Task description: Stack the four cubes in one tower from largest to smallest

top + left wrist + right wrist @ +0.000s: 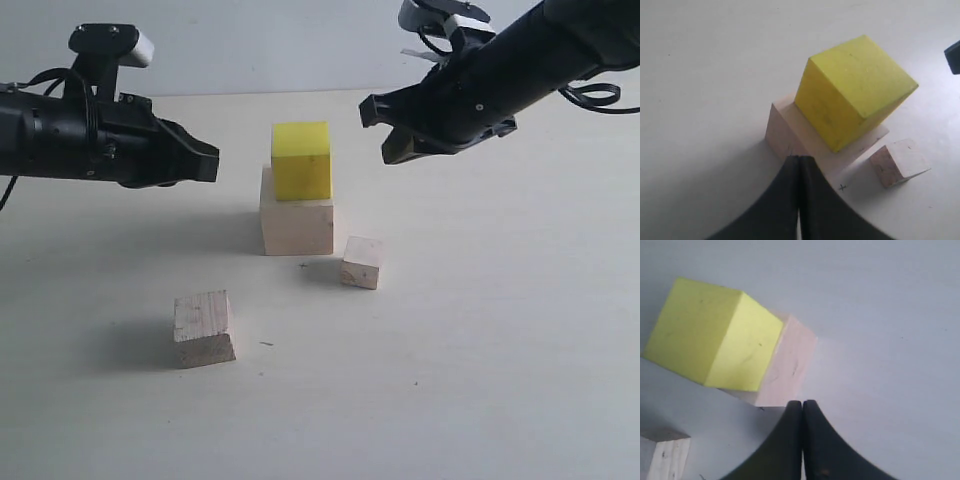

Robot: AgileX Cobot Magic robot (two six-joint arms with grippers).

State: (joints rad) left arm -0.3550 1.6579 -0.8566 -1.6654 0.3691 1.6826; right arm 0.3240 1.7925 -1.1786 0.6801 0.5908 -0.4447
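Two of four are up: the yellow cube (300,160) sits on the large wooden cube (297,227). The medium wooden cube (203,328) lies alone on the table (480,380), well apart from the stack on the left arm's side. The small wooden cube (361,262) is just beside the stack, not touching. The left gripper (799,160) and right gripper (802,404) flank the stack, jaws pressed together, empty. We judge the medium cube light, rigid and fairly grippy. We'd pinch two opposite side faces at mid-height, square-on, so it lands flat.
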